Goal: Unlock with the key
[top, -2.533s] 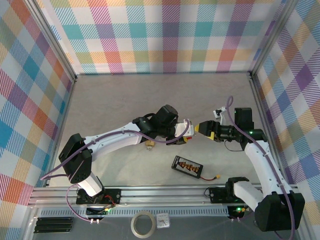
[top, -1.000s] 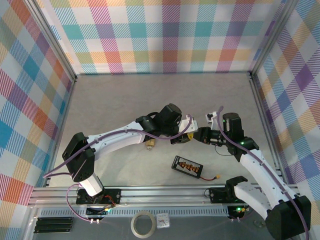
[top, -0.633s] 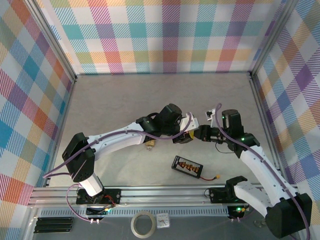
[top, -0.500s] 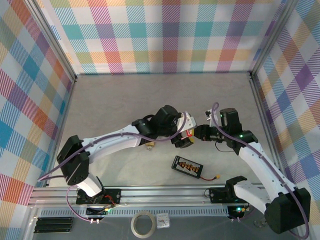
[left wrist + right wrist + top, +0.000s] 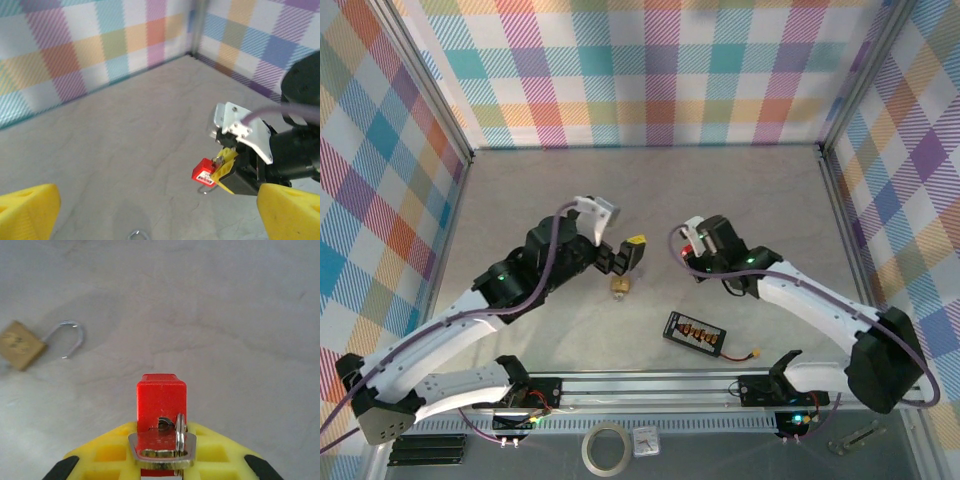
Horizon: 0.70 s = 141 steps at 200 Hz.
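Your left gripper (image 5: 628, 252) has let go and drawn back to the left, its fingers (image 5: 27, 212) spread wide. It is still moving, well above the brass lock (image 5: 618, 287) lying on the table (image 5: 570, 190). To the right, the right gripper (image 5: 223, 169) pinches the red lock (image 5: 161, 399) clear of the table, with the key (image 5: 179, 435) in its keyhole. The key looks seated, but I cannot tell whether the lock has opened. There is open floor behind both arms and the walls (image 5: 640, 80) are well apart. A black board (image 5: 695, 333) lies near the front rail (image 5: 650, 385).

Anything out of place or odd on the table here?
A brass padlock lies loose on the table, shackle open, and a black wired board sits nearer the front; both look like strays.
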Tool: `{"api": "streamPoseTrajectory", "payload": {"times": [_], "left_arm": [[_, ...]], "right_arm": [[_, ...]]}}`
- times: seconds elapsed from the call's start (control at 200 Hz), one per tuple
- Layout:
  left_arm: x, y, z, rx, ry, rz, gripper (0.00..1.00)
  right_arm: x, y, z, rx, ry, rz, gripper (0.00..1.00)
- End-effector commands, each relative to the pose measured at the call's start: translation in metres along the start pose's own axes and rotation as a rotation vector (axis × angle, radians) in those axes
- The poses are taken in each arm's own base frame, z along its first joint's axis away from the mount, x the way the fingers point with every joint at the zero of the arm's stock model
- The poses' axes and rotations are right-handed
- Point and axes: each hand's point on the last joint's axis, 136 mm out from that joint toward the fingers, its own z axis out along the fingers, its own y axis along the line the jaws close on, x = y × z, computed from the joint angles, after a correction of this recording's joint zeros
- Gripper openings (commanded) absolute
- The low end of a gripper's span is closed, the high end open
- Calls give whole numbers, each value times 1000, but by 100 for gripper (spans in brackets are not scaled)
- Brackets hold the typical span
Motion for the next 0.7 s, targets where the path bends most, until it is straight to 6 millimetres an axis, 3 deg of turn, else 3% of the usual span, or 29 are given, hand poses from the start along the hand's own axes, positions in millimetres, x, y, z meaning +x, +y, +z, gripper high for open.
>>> {"api": "streamPoseTrajectory", "payload": {"times": [0.0, 0.145, 0.295, 0.435, 0.56, 0.7], "left_arm": [[27, 28, -17, -133, 87, -72, 100], [31, 40, -28, -189, 82, -73, 100], [31, 44, -31, -212, 83, -67, 100], [29, 47, -34, -224, 77, -55, 100], [29, 48, -35, -231, 73, -41, 100], [30, 48, -31, -230, 81, -31, 100]], "right_arm": [[-40, -21, 3, 288, -182, -195, 0], [-58, 9, 33, 350, -261, -383, 0], [-47, 31, 73, 387, -222, -539, 0], [-20, 55, 86, 348, -182, -658, 0], [10, 73, 83, 314, -124, -759, 0], [48, 81, 72, 255, -19, -777, 13]]}}
